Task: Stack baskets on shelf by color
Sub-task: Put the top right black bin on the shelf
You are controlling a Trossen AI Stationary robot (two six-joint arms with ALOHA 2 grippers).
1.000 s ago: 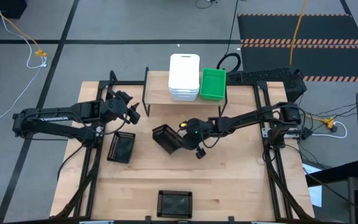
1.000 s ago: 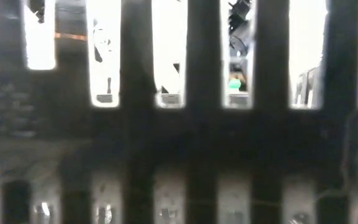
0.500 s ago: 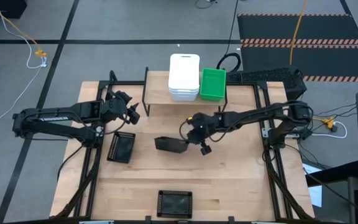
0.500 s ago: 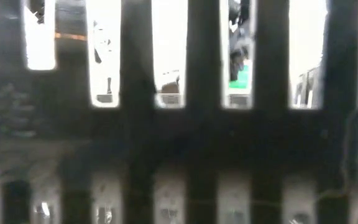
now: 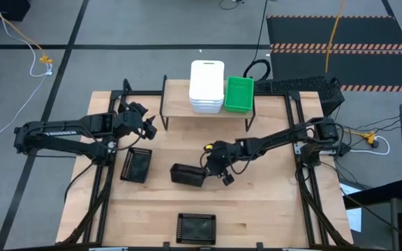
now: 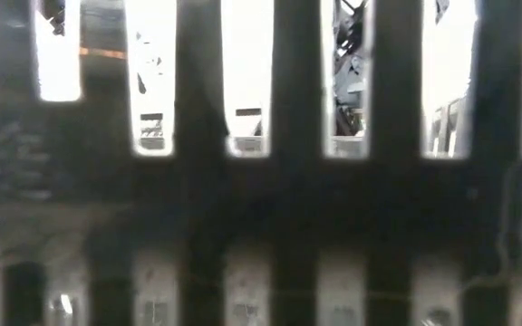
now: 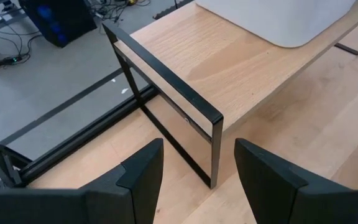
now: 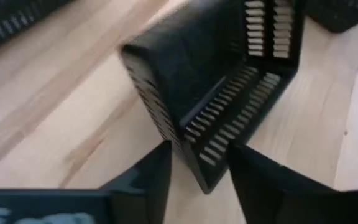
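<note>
The shelf (image 5: pixel 180 104) stands at the table's far side. On it are a stack of white baskets (image 5: pixel 206 85) and, to their right, a green basket (image 5: pixel 239 93). Three black mesh baskets are on the table: one left of centre (image 5: pixel 136 165), one at the near edge (image 5: pixel 196 228), and one in the middle (image 5: pixel 187 175), which lies tipped. My right gripper (image 5: pixel 211 167) is at the middle basket's right end, open, with a basket wall (image 8: pixel 204 177) between its fingers. My left gripper (image 7: pixel 197 146) hovers open beside the shelf's left leg (image 7: pixel 213 149). My right gripper has one finger (image 8: pixel 157 171) on either side of the tipped black basket's slotted wall, near a corner of the rim (image 8: pixel 207 183). It comes at the wall slanting down from the table's right. I cannot tell whether the fingers touch the wall.
The black basket at the near edge stands right in front of the low camera, and its bars (image 6: pixel 293 163) block most of that view. Bare tabletop (image 5: pixel 264 202) lies to the right of the middle. The shelf's left third (image 7: pixel 229 68) is bare wood.
My right gripper has gone toward the table's near edge and down with the black basket. The basket, held tilted above the table a second ago, has turned about and now lies lower and nearer, in the table's middle.
</note>
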